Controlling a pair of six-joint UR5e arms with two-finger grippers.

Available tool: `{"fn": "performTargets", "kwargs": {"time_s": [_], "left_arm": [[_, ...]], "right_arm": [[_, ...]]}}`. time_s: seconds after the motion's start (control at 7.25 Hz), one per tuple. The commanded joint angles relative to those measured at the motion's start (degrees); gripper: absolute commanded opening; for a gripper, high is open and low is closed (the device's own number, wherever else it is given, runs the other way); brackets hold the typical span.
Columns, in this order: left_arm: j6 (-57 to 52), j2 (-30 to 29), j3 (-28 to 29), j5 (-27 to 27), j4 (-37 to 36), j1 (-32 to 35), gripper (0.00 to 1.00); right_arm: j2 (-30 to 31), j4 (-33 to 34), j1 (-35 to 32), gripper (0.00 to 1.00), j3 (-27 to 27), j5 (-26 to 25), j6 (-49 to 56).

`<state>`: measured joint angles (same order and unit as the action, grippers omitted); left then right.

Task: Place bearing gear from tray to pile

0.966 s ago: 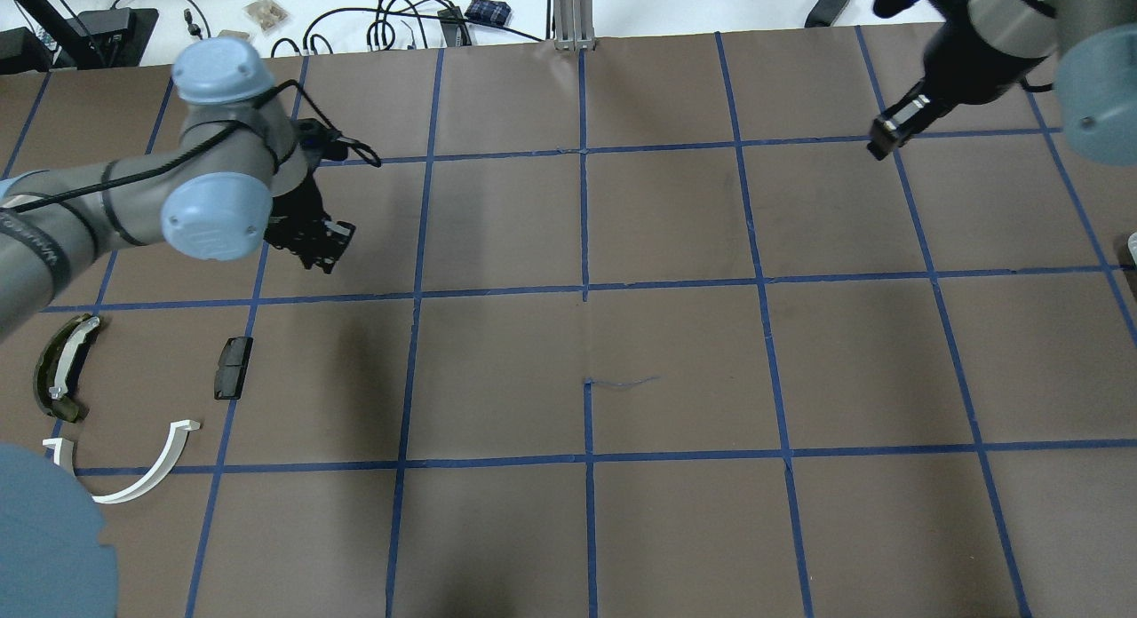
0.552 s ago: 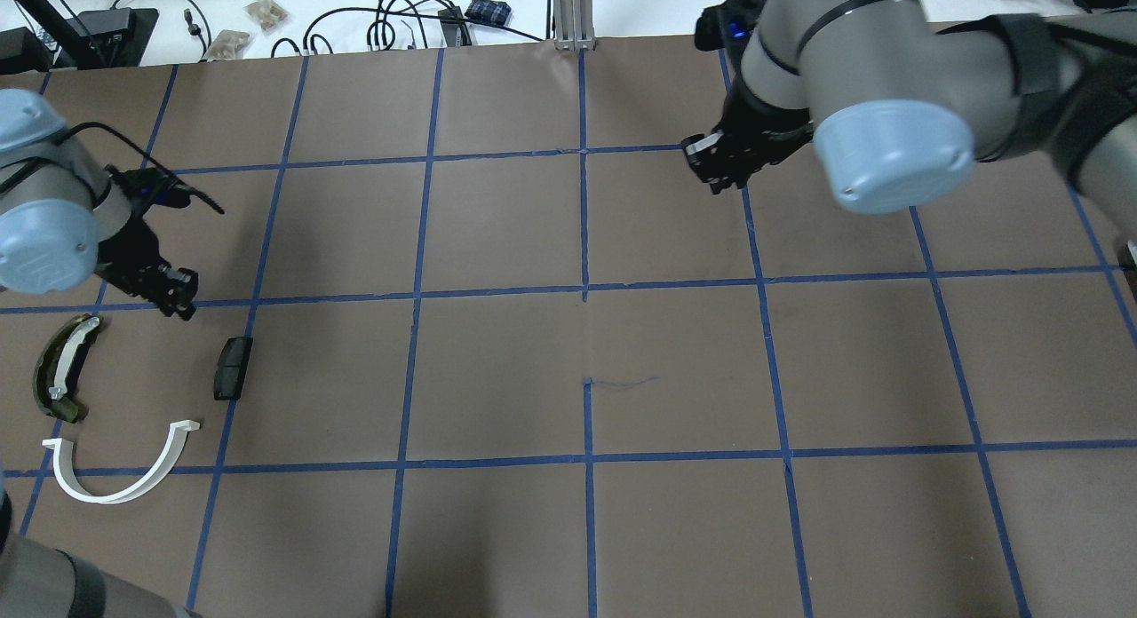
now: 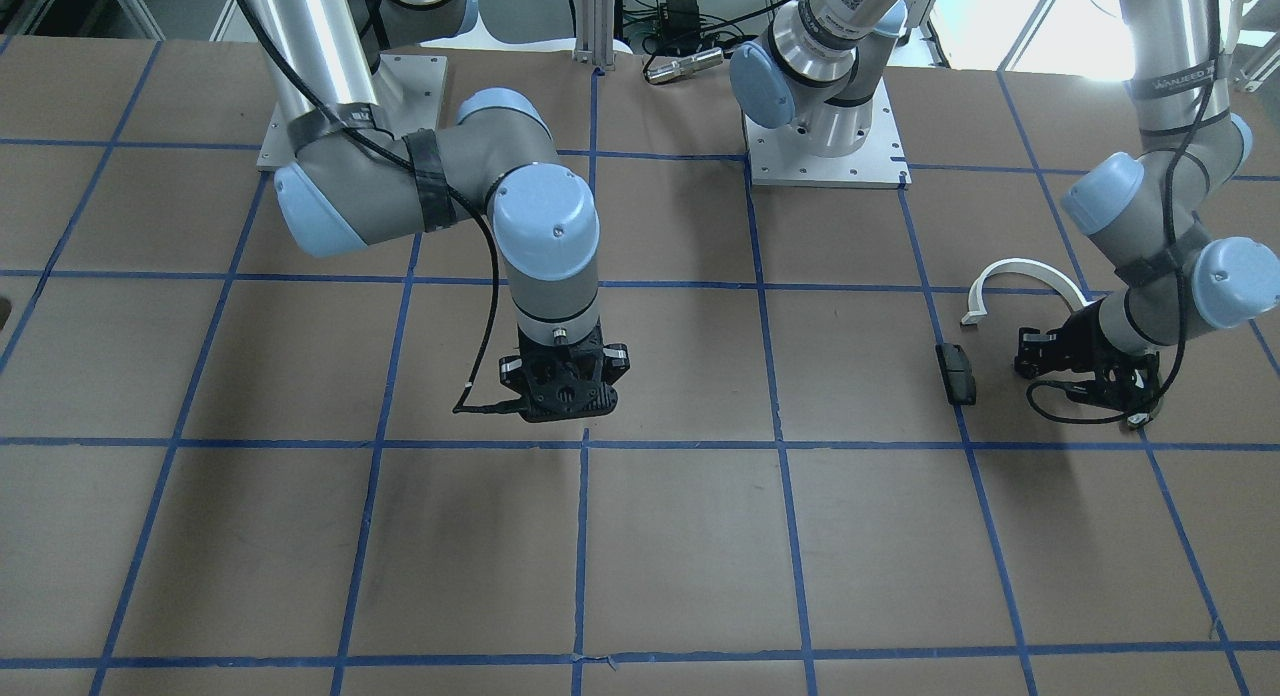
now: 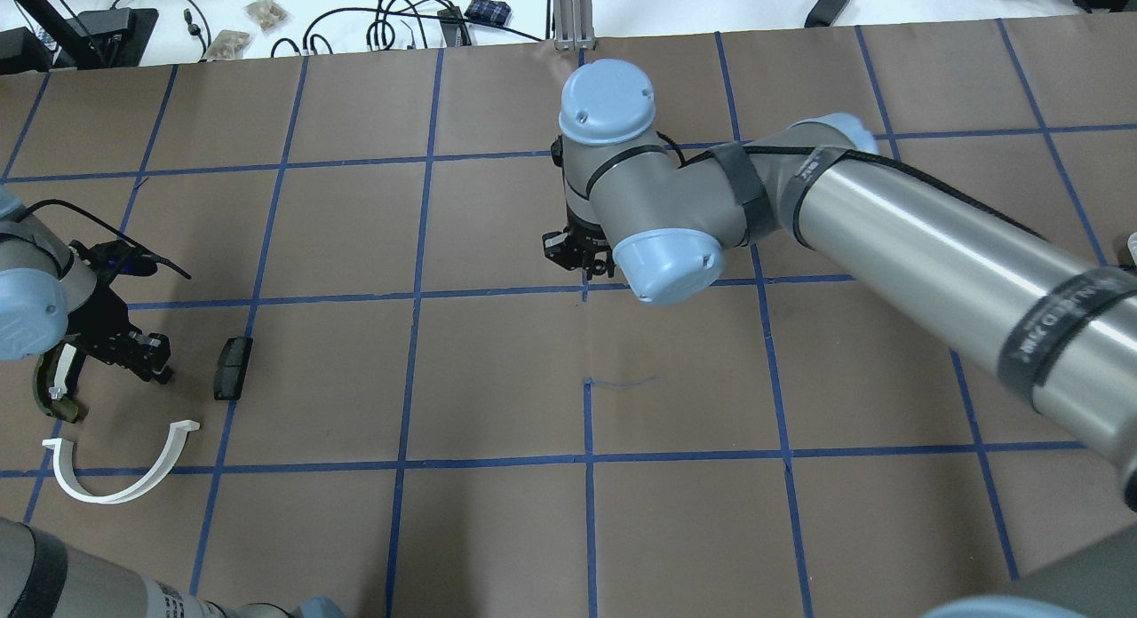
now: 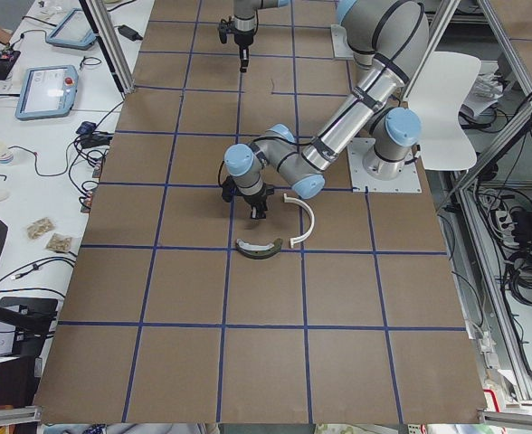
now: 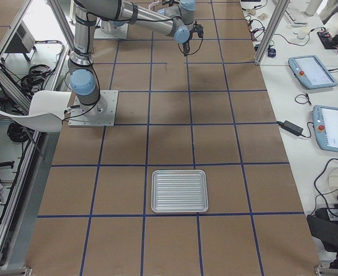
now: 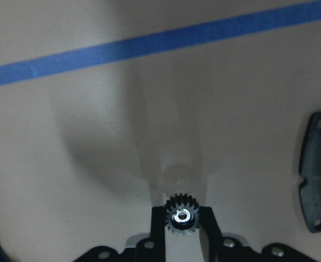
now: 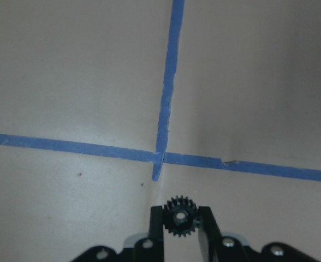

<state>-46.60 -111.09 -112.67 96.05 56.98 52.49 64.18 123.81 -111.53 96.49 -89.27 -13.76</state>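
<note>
Bearing gear is pinched by its teeth between the left fingers, closed narrow on it, with flat face and bore turned toward the wrist camera. A second gear is gripped the same way by the right fingers. The left fingers are hung over the left end of the worktop, among the pile. The green curved piece is just beside, the black block near on the other side, the white arc near, toward the robot's edge. No pile part is touched. The right fingers are held over the middle of the worktop, above a blue tape crossing, well apart from the pile. The tray is seen toward the right end, well apart from both. The left side is judged far nearer: only a short drop and a release is called for. The second gear is about to be let go over the middle of the worktop. A gear released on edge may roll.
</note>
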Motion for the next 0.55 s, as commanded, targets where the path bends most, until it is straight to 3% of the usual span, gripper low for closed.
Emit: {"fn": "performTargets", "kwargs": {"time_s": [0.0,0.14,0.41], "left_arm": [[0.64,2.35,1.13,-3.76,-0.12,0.76,1.00],[0.81,2.37,3.66,-3.94,-0.03,1.73,1.00],[4.05,6.13,7.80,-4.38,0.84,9.69,1.00]], "right_arm": [[-2.57,-0.23,-0.44,0.72,0.10,0.41,2.15],[-2.39,-0.06,-0.27,1.00,-0.69,0.49,2.16],[0.58,-4.51,2.18,1.00,-5.76,1.19,4.34]]}}
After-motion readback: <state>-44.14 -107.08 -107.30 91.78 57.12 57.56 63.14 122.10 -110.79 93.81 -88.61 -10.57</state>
